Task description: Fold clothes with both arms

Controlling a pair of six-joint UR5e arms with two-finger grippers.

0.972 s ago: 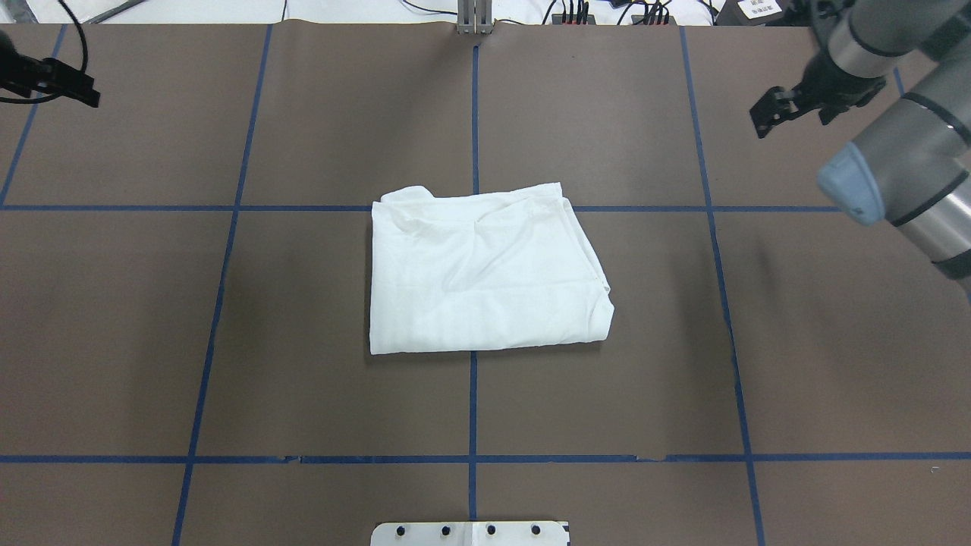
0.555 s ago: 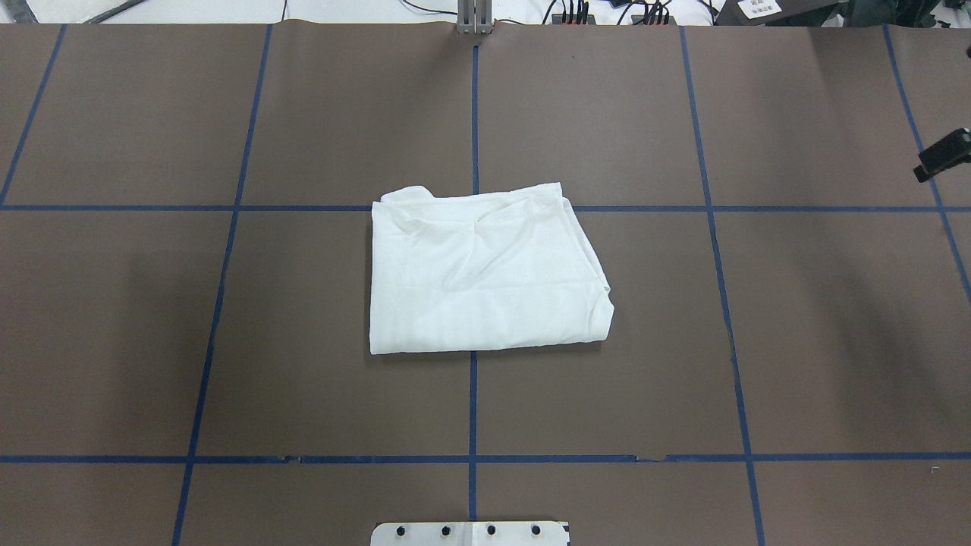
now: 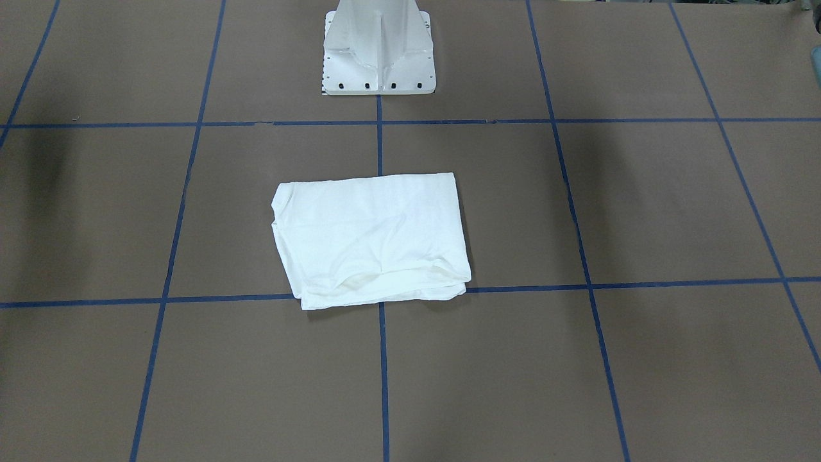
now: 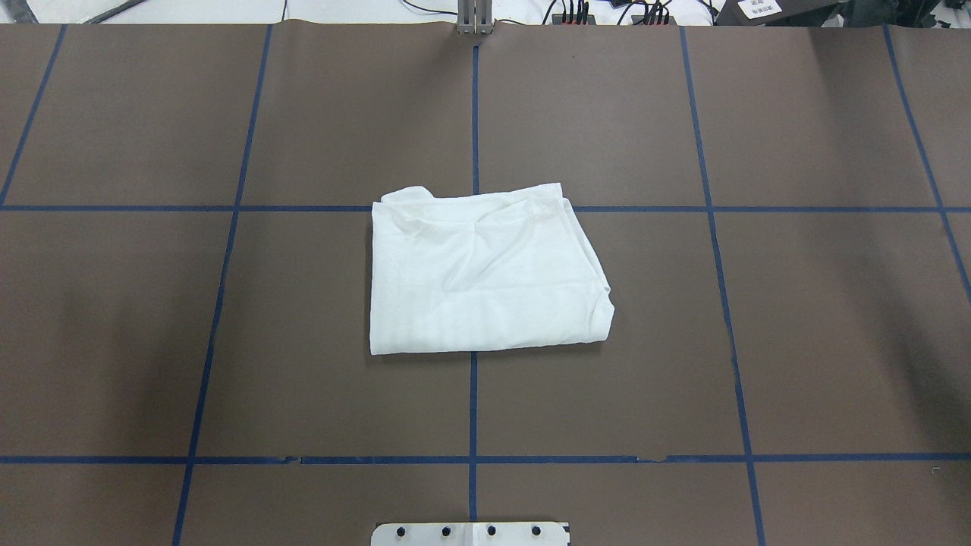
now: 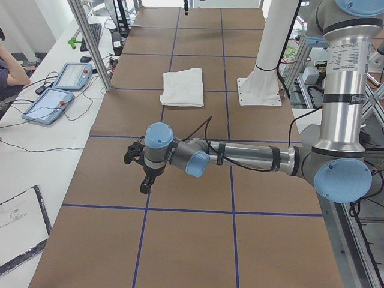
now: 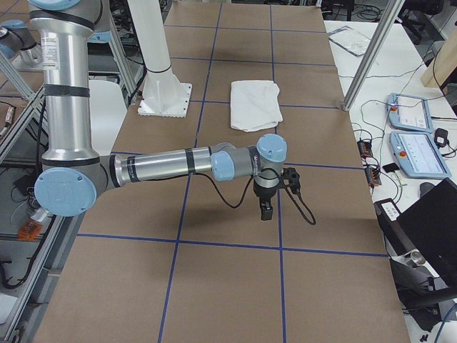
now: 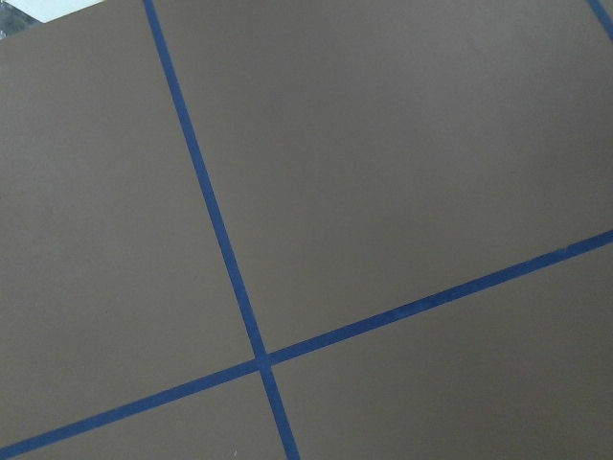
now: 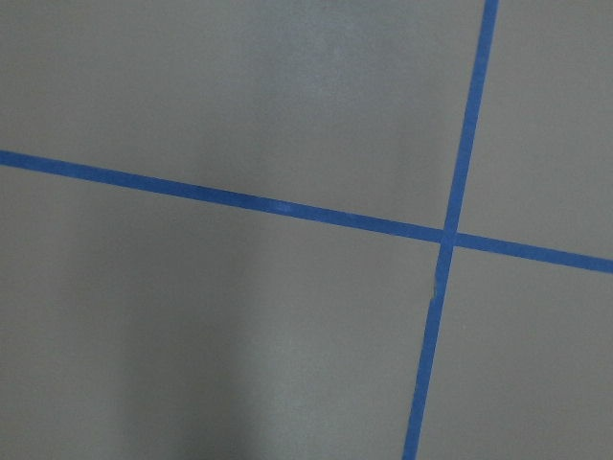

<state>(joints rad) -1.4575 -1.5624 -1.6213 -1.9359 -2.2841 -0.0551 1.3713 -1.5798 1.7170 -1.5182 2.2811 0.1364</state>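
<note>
The white T-shirt (image 4: 485, 273) lies folded into a compact rectangle at the middle of the table, with no text or collar showing. It also shows in the front view (image 3: 369, 240) and in both side views (image 5: 183, 87) (image 6: 253, 103). Neither gripper touches it. My left gripper (image 5: 146, 185) hangs over the table's left end, far from the shirt. My right gripper (image 6: 266, 209) hangs over the table's right end. Both point down at the table, and I cannot tell whether they are open or shut. Both wrist views show only brown table cover with blue tape lines.
The white pedestal base (image 3: 378, 51) stands behind the shirt on the robot's side. Blue tape lines (image 4: 473, 114) grid the brown table cover. Tablets (image 5: 57, 96) and cables lie on a side bench beyond the far edge, near aluminium posts (image 6: 371, 53).
Both arms have swung outwards and left the overhead view: the left gripper off the upper left, the right arm and gripper off the right edge. The shirt has not moved.
</note>
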